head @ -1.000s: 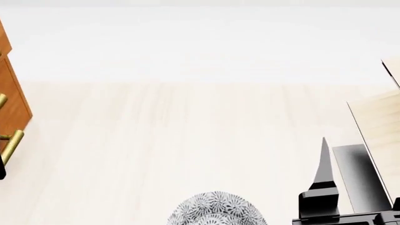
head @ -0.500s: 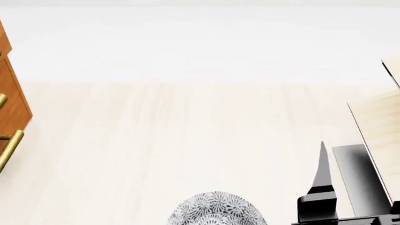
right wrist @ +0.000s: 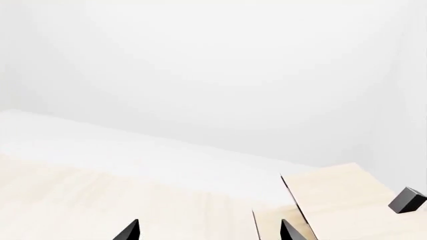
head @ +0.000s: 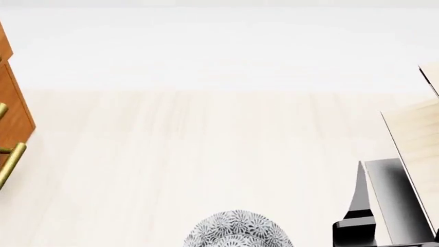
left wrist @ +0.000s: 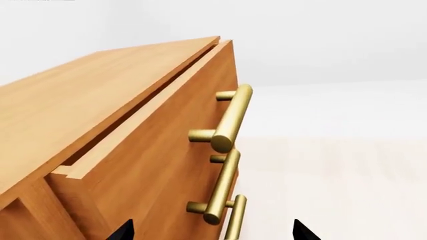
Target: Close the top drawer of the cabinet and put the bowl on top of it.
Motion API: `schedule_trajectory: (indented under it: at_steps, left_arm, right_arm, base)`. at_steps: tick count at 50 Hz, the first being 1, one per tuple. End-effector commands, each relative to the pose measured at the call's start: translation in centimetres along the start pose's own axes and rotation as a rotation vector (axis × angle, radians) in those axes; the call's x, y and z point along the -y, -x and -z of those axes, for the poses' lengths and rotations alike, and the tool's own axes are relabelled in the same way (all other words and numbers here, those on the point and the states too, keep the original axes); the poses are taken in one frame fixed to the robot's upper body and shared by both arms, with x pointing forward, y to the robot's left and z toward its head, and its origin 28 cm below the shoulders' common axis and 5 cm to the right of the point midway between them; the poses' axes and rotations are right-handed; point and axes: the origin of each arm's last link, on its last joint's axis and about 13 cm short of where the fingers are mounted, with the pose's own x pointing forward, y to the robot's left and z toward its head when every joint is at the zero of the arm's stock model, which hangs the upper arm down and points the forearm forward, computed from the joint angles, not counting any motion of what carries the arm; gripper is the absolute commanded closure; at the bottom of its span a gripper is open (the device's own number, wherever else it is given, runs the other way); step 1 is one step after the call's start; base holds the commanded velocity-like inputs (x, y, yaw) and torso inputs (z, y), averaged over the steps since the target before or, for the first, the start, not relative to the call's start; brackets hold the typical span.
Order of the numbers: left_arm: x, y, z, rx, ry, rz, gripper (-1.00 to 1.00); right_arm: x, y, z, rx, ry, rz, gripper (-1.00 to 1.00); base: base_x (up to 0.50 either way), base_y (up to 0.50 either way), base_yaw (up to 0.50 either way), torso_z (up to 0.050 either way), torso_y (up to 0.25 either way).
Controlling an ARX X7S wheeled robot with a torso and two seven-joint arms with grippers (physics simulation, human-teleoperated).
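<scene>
The orange-brown cabinet fills the left wrist view. Its top drawer stands pulled out a little, with a dark gap under the cabinet top, and carries a brass bar handle. My left gripper is open, its black tips just short of the lower handles and touching nothing. The head view shows the cabinet only at the left edge. The grey floral bowl sits on the floor at the bottom edge, partly cut off. My right gripper is open and empty; one of its fingers rises right of the bowl.
A pale plywood structure with a black base stands at the right, close to my right gripper. Two more brass handles sit below the top one. Light wooden floor runs between cabinet and plywood.
In the head view my right gripper has sunk lower and shifted slightly right. The black tip of my left gripper beside the cabinet handle has left the view.
</scene>
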Motion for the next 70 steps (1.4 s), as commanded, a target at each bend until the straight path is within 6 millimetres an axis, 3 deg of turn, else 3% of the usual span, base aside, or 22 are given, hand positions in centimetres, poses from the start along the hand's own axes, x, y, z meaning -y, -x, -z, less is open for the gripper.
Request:
schedule_trajectory:
  at_steps: [1, 23, 70]
  left_arm:
    - [0.2, -0.5, -0.2, 0.012, 0.025, -0.01, -1.0]
    - [0.9, -2.4, -0.8, -0.007, 0.035, -0.004, -1.0]
    - [-0.4, -2.9, 0.1, -0.029, 0.041, -0.09, -1.0]
  right_arm:
    - [0.0, 0.3, -0.2, 0.022, -0.019, -0.034, -1.0]
    - [0.1, 0.2, -0.3, 0.02, -0.017, -0.035, -1.0]
    - [-0.2, 0.2, 0.1, 0.01, -0.013, -0.047, -1.0]
  base:
    - [0.0, 0.0, 0.0, 0.0, 0.0]
    - [0.0, 0.0, 0.0, 0.0, 0.0]
    - [0.0, 0.0, 0.0, 0.0, 0.0]
